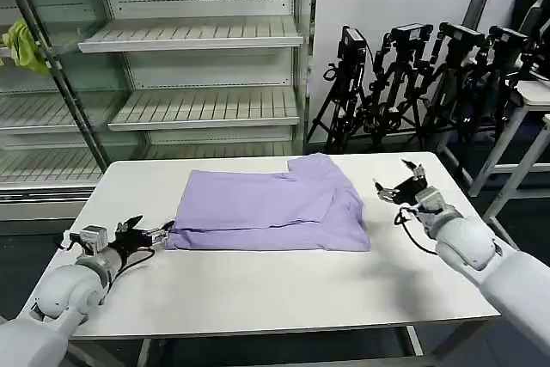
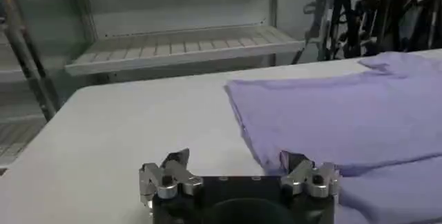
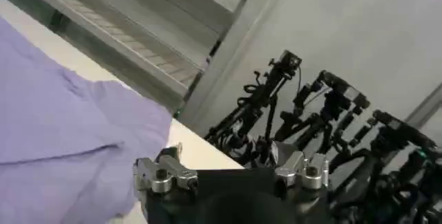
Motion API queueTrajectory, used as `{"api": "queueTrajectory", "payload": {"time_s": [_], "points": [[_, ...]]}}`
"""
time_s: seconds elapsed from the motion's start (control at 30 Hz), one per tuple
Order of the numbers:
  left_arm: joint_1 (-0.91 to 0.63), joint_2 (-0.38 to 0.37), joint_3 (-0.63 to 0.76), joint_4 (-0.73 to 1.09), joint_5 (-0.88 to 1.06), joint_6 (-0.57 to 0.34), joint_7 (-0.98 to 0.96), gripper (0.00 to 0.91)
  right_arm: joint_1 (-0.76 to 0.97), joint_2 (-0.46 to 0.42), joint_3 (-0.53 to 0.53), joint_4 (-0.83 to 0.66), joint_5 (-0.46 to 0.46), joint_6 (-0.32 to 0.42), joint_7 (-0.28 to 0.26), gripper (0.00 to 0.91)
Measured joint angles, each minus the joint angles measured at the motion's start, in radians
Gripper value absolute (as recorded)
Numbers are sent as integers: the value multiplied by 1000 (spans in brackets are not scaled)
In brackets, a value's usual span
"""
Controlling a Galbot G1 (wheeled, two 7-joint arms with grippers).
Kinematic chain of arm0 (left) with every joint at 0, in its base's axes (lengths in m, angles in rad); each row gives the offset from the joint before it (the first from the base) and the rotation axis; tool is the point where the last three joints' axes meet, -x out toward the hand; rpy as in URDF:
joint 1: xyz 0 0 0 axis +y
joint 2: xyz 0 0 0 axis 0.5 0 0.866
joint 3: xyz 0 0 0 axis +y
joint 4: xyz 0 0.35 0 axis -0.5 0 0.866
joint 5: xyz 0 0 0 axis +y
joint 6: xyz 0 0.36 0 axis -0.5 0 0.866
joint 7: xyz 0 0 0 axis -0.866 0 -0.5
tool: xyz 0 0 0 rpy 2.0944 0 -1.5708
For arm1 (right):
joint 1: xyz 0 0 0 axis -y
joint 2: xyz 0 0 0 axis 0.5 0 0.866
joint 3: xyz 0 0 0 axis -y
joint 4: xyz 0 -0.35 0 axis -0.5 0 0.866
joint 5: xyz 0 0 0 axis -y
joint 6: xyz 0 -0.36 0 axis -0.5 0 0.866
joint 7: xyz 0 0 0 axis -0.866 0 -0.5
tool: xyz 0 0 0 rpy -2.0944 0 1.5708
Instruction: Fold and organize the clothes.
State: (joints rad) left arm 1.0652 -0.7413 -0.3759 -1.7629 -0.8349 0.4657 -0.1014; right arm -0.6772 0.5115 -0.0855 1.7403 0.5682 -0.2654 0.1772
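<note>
On the white table (image 1: 258, 290) lies one lavender T-shirt (image 1: 266, 208), folded into a rough rectangle with its plain side up and a sleeve sticking out at the far right corner; no print or writing can be read on it. Two grippers are at work. At the shirt's near left corner sits the left gripper (image 1: 153, 233), low over the tabletop, its fingers spread apart and holding nothing, the tips just beside the cloth edge. From the left wrist view the same left gripper (image 2: 238, 170) shows both fingers wide, one over bare table and one at the shirt's (image 2: 345, 118) hem. To the shirt's right, apart from the cloth, the right gripper (image 1: 402, 185) hangs above the table with its fingers also spread and empty; the right wrist view shows that gripper (image 3: 231, 171) open beside the purple fabric (image 3: 62, 128).

Behind the table stands one shelving unit (image 1: 189, 40) with bare slatted shelves, and one yellow-green cloth (image 1: 24, 45) hangs at its left end. A cluster of black tripods (image 1: 412, 83) with cameras stands by the wall to the right.
</note>
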Motion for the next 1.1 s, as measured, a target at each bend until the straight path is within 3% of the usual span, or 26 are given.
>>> {"api": "queueTrajectory", "payload": {"time_s": [0.23, 0.53, 1.1], "points": [[-10, -2, -9, -20, -77, 34, -25, 907, -178, -53, 137, 90, 8, 4, 20, 907], [22, 17, -42, -87, -187, 78, -40, 907, -312, -58, 187, 190, 69, -24, 66, 907], [111, -15, -57, -166, -202, 103, -48, 907, -413, 105, 195, 200, 62, -23, 74, 907]]}}
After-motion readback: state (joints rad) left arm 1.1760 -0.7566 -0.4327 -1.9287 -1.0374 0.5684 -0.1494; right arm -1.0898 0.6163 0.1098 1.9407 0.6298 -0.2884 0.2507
